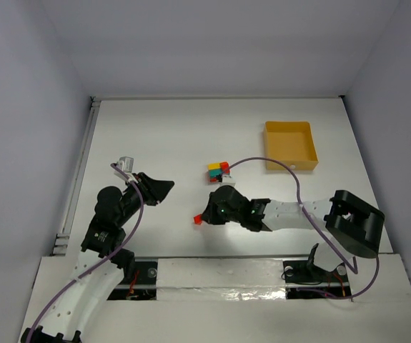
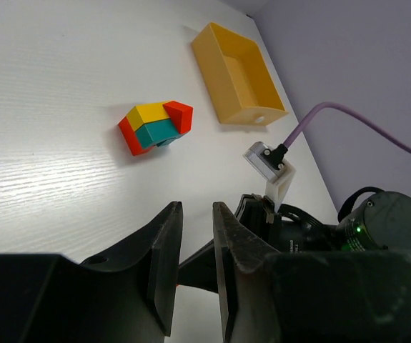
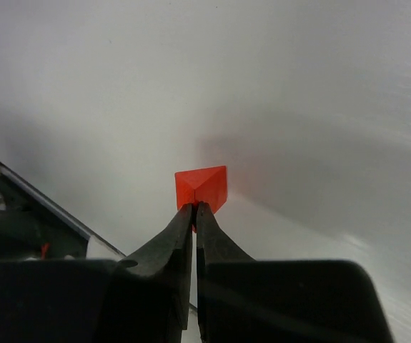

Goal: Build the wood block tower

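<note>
The right fingers (image 3: 169,243) pinch the red wedge (image 3: 201,187) by its near edge only; it is probably light, stiff and slick-painted, so it may pivot, while the left fingers (image 2: 164,257) stand slightly apart, empty.

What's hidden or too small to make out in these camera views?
Red block: right wrist view, its lower edge hidden by the right gripper; tiny in the top view.
Block stack: left wrist view shows one side; the far side is hidden.
Yellow tray: left wrist view, its near wall hides part of the inside.
</note>
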### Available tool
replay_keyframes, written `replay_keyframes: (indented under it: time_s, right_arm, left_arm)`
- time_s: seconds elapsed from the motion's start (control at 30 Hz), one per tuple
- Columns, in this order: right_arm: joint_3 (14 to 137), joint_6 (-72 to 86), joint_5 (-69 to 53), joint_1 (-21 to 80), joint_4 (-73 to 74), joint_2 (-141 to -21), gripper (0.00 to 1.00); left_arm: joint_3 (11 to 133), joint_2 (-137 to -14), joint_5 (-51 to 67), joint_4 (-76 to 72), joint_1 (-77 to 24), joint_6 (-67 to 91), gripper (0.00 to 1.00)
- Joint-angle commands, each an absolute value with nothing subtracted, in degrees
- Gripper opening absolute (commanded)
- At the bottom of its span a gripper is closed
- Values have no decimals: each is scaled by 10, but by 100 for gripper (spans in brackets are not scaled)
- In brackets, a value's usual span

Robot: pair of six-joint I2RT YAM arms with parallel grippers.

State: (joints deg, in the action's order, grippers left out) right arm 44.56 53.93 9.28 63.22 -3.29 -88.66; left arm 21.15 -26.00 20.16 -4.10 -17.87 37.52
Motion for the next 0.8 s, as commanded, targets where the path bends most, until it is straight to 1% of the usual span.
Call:
replay_keyframes:
  time_s: [0.0,0.13,0.23,0.27,0.57,0.63,0.67,0.77]
  right_arm:
    - [413,591,23,621,-203,-866,0]
    - [366,634,4,595,-282,-880,0]
    - [327,687,-37,573,-381,-908,0]
    - [322,693,-36,573,-393,-911,0]
    - [284,711,-13,573,-398,-925,3]
    - [273,713,-3,573,-386,-917,5]
    - [269,712,-3,573,-372,-911,8]
    - [266,696,37,573,-323,-889,13]
  left_arm:
    - [229,-255,209,-66,-176,369,21]
    - [230,-250,207,-65,-176,367,21]
    - [231,-251,207,-65,-176,367,21]
    - [231,-251,207,-65,-176,367,21]
    - [234,-256,206,-65,-176,367,20]
    - [236,-254,203,-61,-176,365,21]
    - [236,-251,202,-61,-176,365,21]
    - [236,-257,203,-62,-176,365,21]
